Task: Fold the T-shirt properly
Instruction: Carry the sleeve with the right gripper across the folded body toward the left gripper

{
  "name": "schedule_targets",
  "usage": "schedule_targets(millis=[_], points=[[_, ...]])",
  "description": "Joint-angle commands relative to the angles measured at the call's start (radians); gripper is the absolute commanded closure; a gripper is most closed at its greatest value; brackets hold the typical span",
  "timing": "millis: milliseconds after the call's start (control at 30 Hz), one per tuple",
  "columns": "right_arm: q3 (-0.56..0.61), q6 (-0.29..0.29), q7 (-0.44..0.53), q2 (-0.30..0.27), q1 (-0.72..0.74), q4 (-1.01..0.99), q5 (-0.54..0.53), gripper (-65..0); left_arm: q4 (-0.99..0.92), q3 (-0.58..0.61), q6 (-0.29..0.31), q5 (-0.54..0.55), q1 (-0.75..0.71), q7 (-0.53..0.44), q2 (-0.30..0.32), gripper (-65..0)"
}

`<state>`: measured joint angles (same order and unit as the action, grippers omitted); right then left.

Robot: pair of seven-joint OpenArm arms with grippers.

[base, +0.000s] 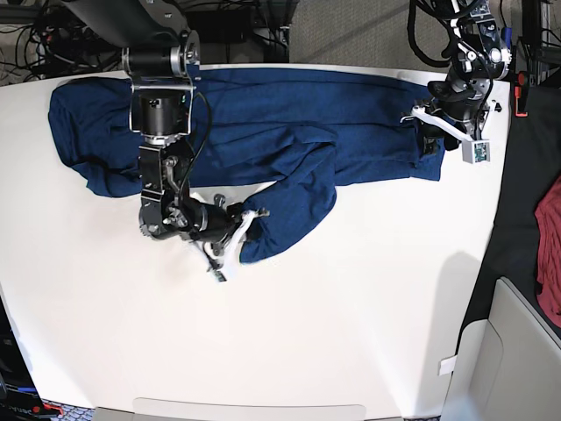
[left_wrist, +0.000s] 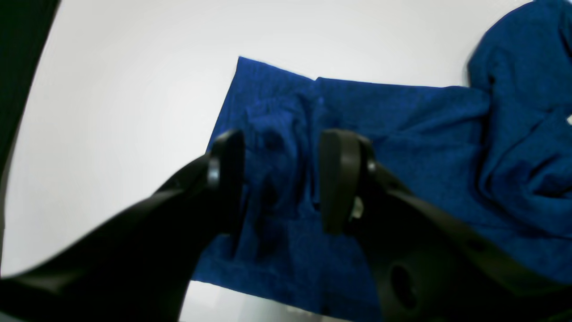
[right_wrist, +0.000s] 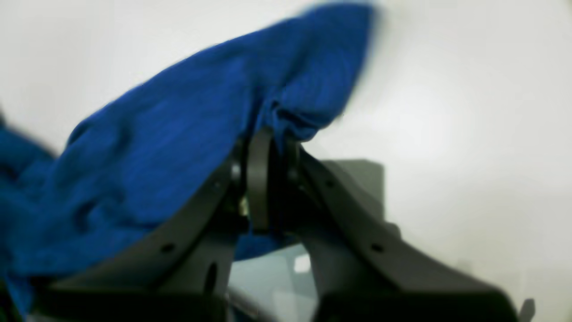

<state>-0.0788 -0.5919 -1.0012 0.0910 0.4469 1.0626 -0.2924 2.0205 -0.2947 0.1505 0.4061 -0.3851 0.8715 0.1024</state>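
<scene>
The blue T-shirt [base: 289,132] lies spread across the far half of the white table [base: 351,307], with one sleeve curling toward the middle. My right gripper [base: 248,219] is at that sleeve's end. In the right wrist view the right gripper [right_wrist: 273,156] is shut on a pinch of T-shirt [right_wrist: 178,134] fabric, which drapes over the fingers, lifted and blurred. My left gripper [base: 429,132] is at the other sleeve's end, on the base view's right. The left gripper [left_wrist: 281,179] stands open, its fingers [left_wrist: 339,179] well above the T-shirt [left_wrist: 402,134].
A red cloth [base: 552,228] hangs off the table at the right edge of the base view. A grey bin [base: 508,351] stands at the lower right, beyond the table's edge. Cables and dark equipment [base: 263,17] line the far side.
</scene>
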Motion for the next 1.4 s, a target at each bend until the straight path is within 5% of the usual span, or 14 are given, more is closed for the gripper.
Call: schedule_targets(millis=[0, 167, 400, 933, 1367], points=[[0.004, -0.032, 0.005, 0.006, 0.005, 0.049, -0.044, -1.0, 0.019, -0.005, 0.004, 0.006, 0.001, -0.016, 0.006, -26.5], [0.017, -0.101, 0.003, 0.019, -0.064, 0.221, -0.241, -1.0, 0.018, -0.005, 0.004, 0.006, 0.001, -0.016, 0.006, -26.4], [0.219, -0.106, -0.023, 0.040, -0.087, 0.328, -0.488, -1.0, 0.016, -0.008, 0.004, 0.006, -0.001, -0.016, 0.006, -24.0], [0.690, -0.106, -0.063, 0.066, -0.053, 0.344, -0.499, -1.2, 0.012, -0.209, 0.004, 0.004, -0.021, -0.016, -0.007, -19.0], [0.810, -0.106, -0.025, 0.066, -0.015, 0.347, -0.499, -1.3, 0.012, -0.274, 0.004, 0.004, -0.025, -0.007, -0.071, -19.0]])
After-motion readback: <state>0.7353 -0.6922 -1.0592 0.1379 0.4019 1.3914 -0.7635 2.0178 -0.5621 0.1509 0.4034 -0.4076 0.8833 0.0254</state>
